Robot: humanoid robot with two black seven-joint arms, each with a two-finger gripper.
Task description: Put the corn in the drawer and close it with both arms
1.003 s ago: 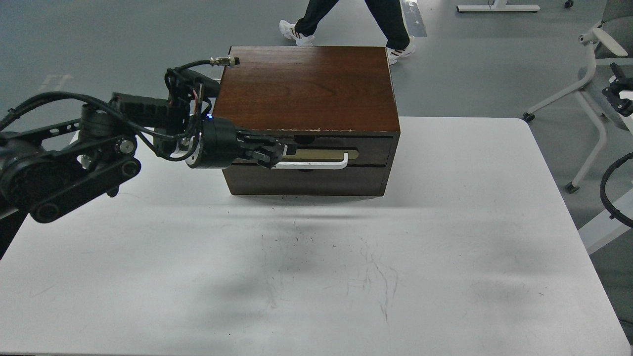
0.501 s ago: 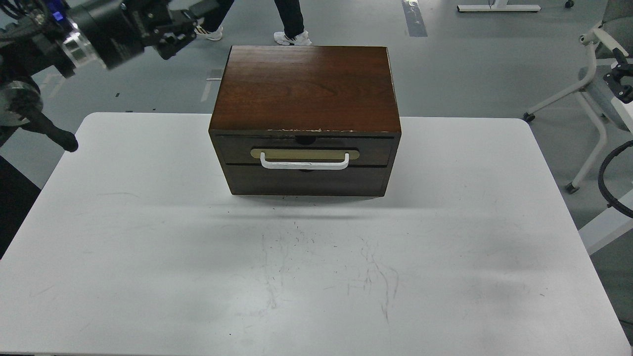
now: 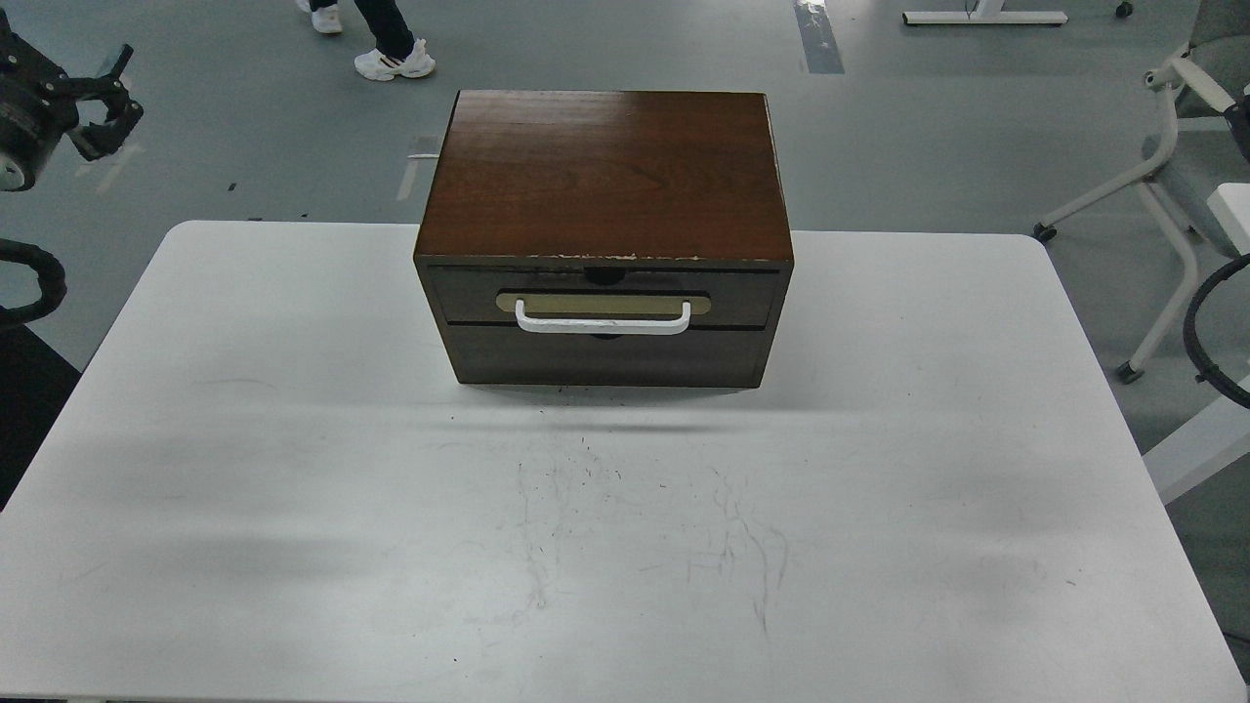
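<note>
Dark brown wooden box's drawer [image 3: 604, 296] shut on white tabletop [image 3: 879, 469], corn unseen; left black claw-like gripper [image 3: 107, 103] raised aside, jaws parted; task apparently finished.

Centre frame, a dark reddish-brown wooden box [image 3: 605, 166] with a white bar handle [image 3: 603, 322] on a beige plate [image 3: 603, 304]; white bench [image 3: 293, 469] with grey scuffs; grey floor [image 3: 928, 127].
</note>
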